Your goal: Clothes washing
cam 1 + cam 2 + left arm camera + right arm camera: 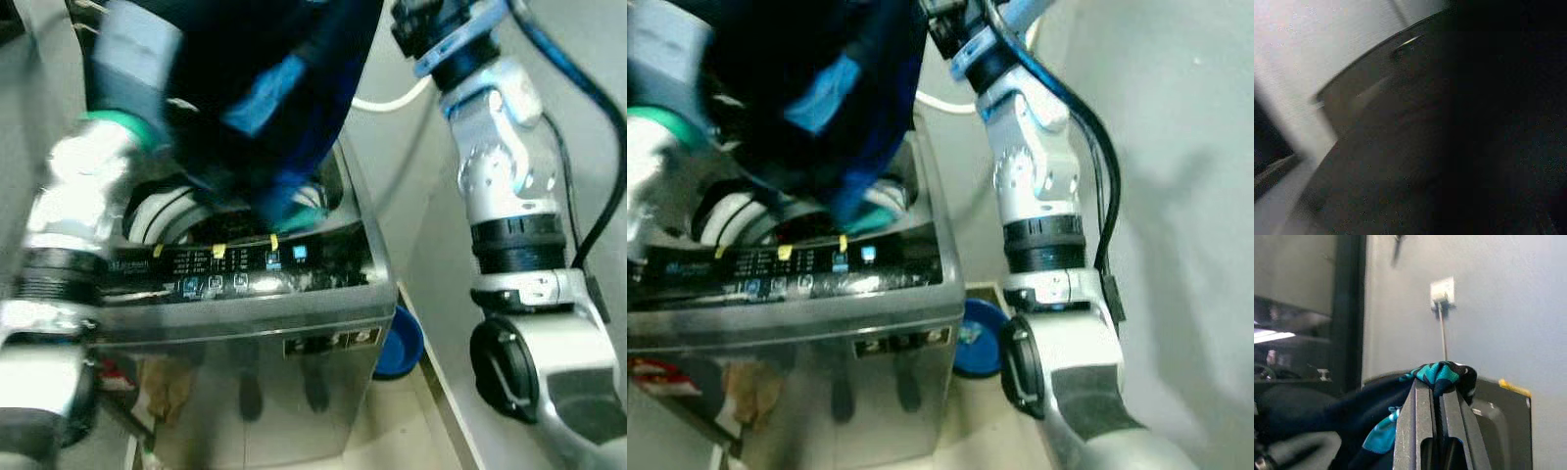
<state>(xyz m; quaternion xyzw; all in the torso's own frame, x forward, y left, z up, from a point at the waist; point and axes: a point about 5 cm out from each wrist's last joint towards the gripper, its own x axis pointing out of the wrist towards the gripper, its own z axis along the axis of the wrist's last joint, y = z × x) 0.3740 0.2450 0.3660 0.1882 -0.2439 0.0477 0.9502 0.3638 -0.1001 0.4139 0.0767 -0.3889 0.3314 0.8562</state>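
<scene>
Garment (1442,374) in right pincer (1437,396) (over washer (245,304))

The floor (392,421) is pale and supports a steel-fronted top-loading washing machine (255,392). A blue basin (400,343) rests on the floor, just beside the machine's right side, near the wall.

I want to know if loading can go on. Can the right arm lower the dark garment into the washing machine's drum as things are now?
Probably yes. The right gripper is shut on the garment, which hangs right above the open drum of the washing machine, lowest folds at the opening.
</scene>
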